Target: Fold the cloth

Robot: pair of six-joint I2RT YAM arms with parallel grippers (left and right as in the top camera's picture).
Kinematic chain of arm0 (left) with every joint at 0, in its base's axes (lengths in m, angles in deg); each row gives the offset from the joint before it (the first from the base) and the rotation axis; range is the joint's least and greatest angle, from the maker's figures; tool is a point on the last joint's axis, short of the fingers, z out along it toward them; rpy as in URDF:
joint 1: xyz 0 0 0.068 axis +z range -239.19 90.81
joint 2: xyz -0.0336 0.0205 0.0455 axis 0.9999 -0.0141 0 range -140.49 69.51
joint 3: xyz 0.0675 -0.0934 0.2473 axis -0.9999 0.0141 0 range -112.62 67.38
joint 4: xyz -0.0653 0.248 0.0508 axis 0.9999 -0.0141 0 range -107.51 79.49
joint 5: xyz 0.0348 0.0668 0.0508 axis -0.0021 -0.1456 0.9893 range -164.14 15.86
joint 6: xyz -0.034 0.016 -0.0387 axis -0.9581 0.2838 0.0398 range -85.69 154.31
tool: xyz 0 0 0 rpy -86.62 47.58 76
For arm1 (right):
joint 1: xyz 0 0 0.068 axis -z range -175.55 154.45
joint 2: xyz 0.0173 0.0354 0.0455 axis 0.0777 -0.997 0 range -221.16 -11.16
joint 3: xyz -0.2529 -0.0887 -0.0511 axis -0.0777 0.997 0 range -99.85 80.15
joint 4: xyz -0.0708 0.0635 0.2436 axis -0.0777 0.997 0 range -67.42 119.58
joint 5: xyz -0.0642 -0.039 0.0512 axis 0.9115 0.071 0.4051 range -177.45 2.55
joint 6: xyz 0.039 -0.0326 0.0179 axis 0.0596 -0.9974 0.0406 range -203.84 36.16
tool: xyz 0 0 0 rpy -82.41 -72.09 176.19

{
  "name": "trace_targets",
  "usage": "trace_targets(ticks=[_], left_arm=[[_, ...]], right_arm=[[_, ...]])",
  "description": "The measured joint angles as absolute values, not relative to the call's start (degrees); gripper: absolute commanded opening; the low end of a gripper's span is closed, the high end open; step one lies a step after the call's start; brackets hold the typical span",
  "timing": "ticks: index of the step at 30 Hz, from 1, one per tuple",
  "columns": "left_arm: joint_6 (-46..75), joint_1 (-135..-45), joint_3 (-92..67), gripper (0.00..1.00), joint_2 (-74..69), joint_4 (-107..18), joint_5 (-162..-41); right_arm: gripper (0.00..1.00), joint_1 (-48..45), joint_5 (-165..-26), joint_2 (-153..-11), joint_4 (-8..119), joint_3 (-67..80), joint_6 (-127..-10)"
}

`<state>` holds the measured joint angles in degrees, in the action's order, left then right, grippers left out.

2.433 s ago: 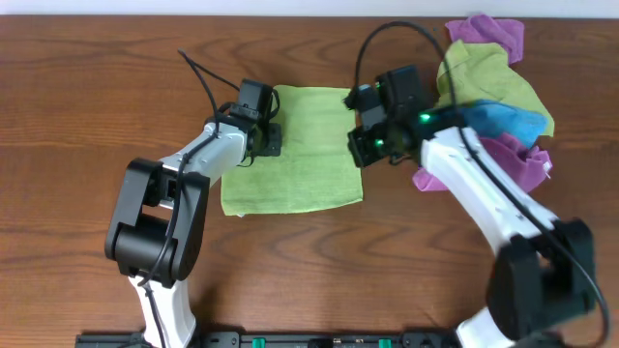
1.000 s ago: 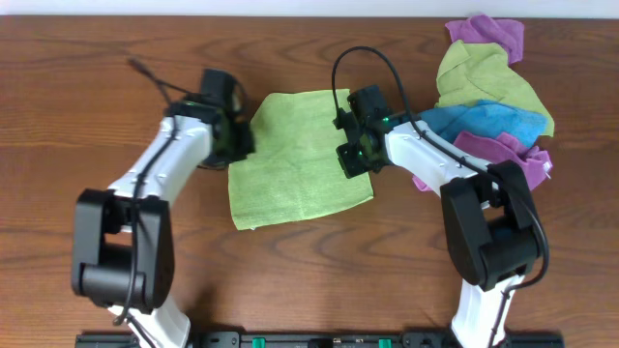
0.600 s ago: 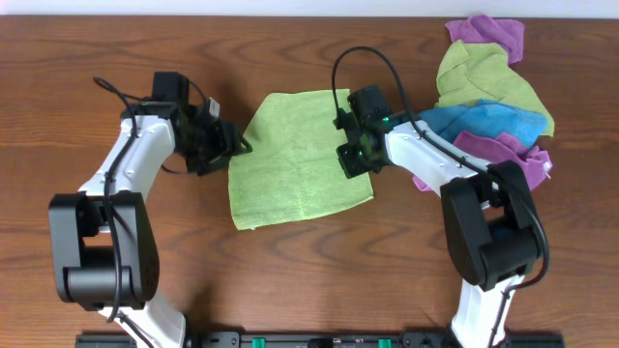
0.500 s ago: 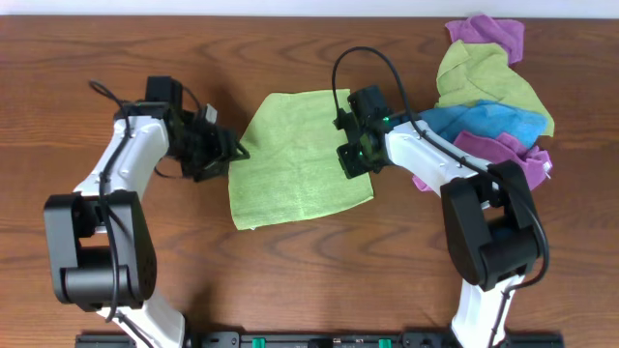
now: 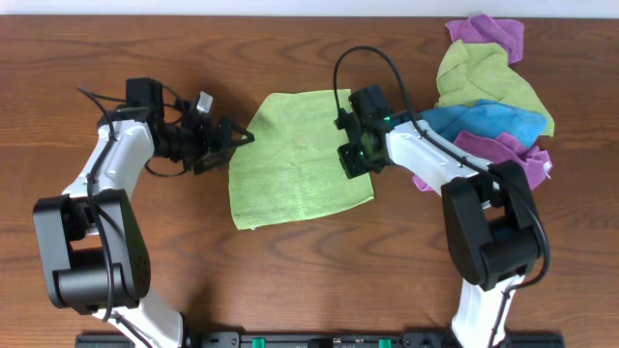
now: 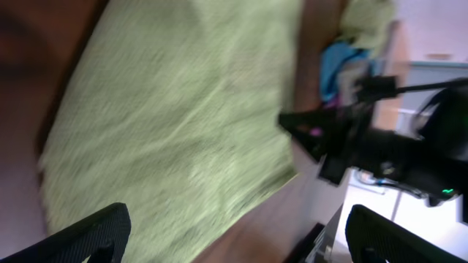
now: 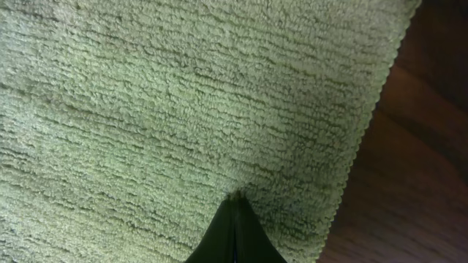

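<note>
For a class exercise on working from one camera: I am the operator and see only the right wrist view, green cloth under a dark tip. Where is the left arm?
Observer: The left gripper sits beside the left edge of the lime-green cloth.
Operator: Is it holding anything?
Observer: No; its jaws stand wide open and empty.
Operator: What lies past the cloth's right edge?
Observer: A heap of other cloths, purple, yellow-green and blue, at the far right of the table.
</note>
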<state>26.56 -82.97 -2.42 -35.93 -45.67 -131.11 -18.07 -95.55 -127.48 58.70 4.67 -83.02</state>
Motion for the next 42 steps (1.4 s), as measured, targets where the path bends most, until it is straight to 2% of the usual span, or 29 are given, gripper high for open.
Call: trace_targets(ticks=[3, 8, 13, 22, 27, 42], left_arm=[[23.52, -82.97, -2.45, 0.95, -35.76, -44.75, -132.84], [22.34, -83.61, -2.1, 0.95, -35.69, -55.37, -126.0], [22.32, -83.65, 1.18, 0.96, -35.69, -52.62, -123.95], [19.09, -82.43, 10.91, 0.95, -35.69, -38.11, -123.66], [14.63, -81.58, 15.85, 0.95, -35.21, -25.23, -125.96], [7.48, -79.94, 23.24, 0.95, -37.79, -7.53, -137.56]], right_arm=[[0.01, -18.05, -95.57, -127.48, 58.86, 4.63, -83.02], [0.01, -17.85, -95.99, -127.48, 59.01, 4.6, -83.02], [0.01, -17.85, -96.05, -127.48, 59.1, 4.6, -83.02], [0.01, -17.85, -96.42, -127.48, 59.93, 4.56, -83.02], [0.01, -17.85, -96.45, -127.48, 60.67, 4.47, -83.02], [0.01, -17.85, -96.45, -127.48, 61.74, 4.41, -83.02]])
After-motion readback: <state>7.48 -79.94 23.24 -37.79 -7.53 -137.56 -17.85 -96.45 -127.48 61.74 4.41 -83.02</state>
